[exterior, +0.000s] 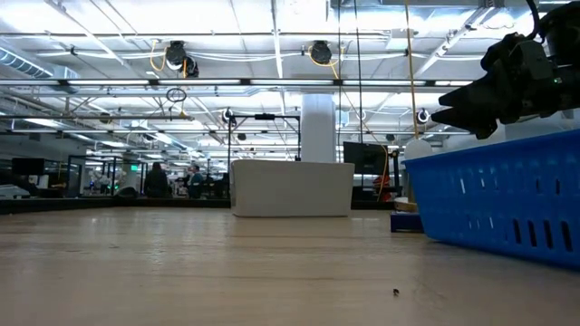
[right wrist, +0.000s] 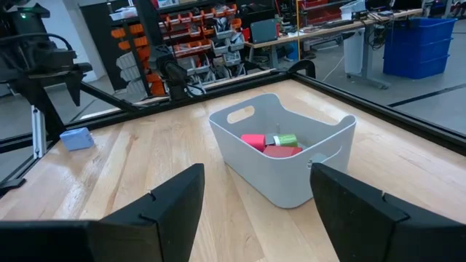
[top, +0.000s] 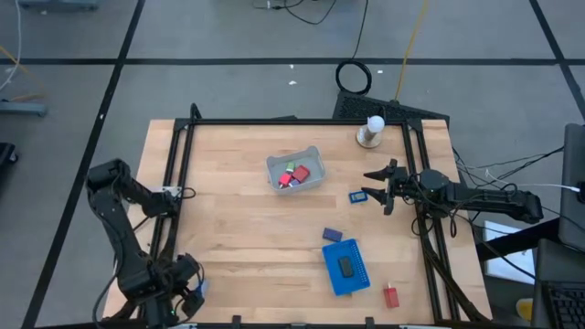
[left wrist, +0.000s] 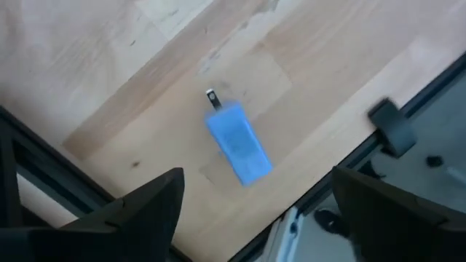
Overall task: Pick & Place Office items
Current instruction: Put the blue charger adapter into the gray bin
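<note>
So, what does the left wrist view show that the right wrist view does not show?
Only the left wrist view shows the light blue piece's top face, with a small metal tip at one end, and the left gripper, open above it. Only the right wrist view shows the pale bin holding red and green pieces, and the right gripper, open before it. Both show the wooden table and that same light blue piece.

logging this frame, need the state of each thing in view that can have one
left hand: open, empty, above the light blue item
right hand: open, empty, beside a blue item
pale bin: upright, holding red and green items
blue tray: flat, black item inside
red item: loose on the table
</note>
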Robot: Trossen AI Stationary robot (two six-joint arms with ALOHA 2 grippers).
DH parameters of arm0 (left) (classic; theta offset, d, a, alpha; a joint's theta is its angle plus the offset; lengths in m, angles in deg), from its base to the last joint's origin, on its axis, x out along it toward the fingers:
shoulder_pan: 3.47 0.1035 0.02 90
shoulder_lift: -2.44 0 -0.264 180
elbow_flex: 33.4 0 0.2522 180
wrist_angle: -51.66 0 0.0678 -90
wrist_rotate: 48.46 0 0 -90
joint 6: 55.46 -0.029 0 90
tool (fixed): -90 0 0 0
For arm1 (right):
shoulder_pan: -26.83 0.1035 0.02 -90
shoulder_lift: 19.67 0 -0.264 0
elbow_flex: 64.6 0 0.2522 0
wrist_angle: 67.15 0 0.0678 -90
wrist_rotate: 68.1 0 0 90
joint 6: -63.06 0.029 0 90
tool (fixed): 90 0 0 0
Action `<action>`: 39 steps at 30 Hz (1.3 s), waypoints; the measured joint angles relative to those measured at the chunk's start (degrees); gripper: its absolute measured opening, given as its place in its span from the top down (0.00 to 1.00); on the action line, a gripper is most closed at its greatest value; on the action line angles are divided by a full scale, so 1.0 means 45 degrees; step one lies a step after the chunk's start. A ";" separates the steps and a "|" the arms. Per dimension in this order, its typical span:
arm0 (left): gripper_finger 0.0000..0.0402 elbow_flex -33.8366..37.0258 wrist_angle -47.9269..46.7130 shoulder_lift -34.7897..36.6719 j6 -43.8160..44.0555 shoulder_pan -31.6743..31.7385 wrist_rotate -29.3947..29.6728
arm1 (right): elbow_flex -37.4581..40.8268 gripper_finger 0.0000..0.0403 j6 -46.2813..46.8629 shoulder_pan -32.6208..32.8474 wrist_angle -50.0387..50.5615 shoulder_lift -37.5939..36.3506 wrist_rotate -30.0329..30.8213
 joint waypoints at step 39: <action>0.13 0.2929 0.4031 -0.0234 0.2262 0.1585 -0.2072 | 0.0000 0.40 0.0000 -0.0004 0.0000 0.0001 0.0000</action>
